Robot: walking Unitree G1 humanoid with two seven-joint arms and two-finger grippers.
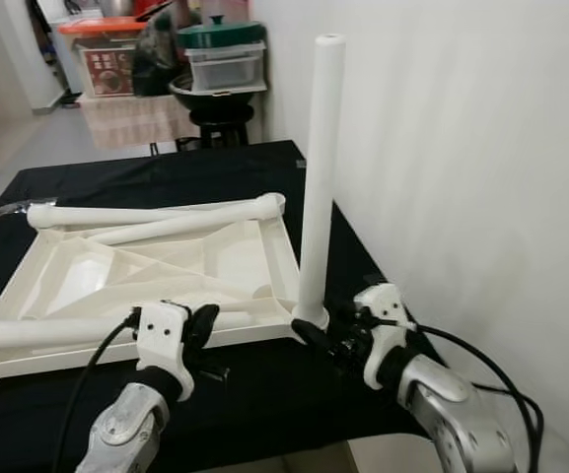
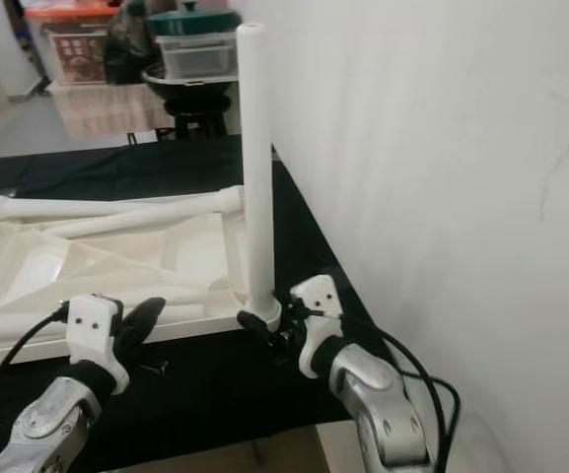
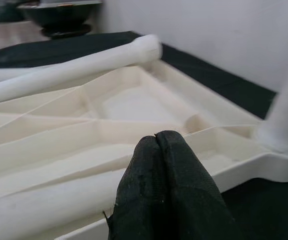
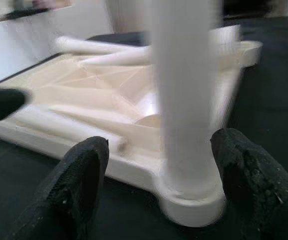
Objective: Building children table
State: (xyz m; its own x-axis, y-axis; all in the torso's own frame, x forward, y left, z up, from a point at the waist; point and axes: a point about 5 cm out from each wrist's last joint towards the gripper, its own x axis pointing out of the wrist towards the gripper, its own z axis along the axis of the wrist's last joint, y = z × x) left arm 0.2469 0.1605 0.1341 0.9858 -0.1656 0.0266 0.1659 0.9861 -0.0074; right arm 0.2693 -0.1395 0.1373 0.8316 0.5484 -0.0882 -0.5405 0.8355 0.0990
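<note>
white leg (image 1: 320,177) stands upright in the tabletop (image 1: 87,271) corner; right gripper (image 4: 156,185) spread around its base, left gripper (image 3: 158,170) pressed together beside the tabletop.

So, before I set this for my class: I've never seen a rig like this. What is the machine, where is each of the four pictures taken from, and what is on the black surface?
It is a humanoid robot with two silver arms, each ending in a gripper of two black fingers. The two wide pictures come from the two eyes of a camera on its head, looking down. The other two come from cameras on its wrists, looking along the fingers.

On the black-covered table lies a white plastic tabletop, upside down, ribs showing. One white leg stands upright in its near right corner socket. Three more legs lie across the tabletop.

The right gripper is open, one finger on each side of the upright leg's base; contact is unclear. The left gripper is shut, empty, at the tabletop's near edge.
</note>
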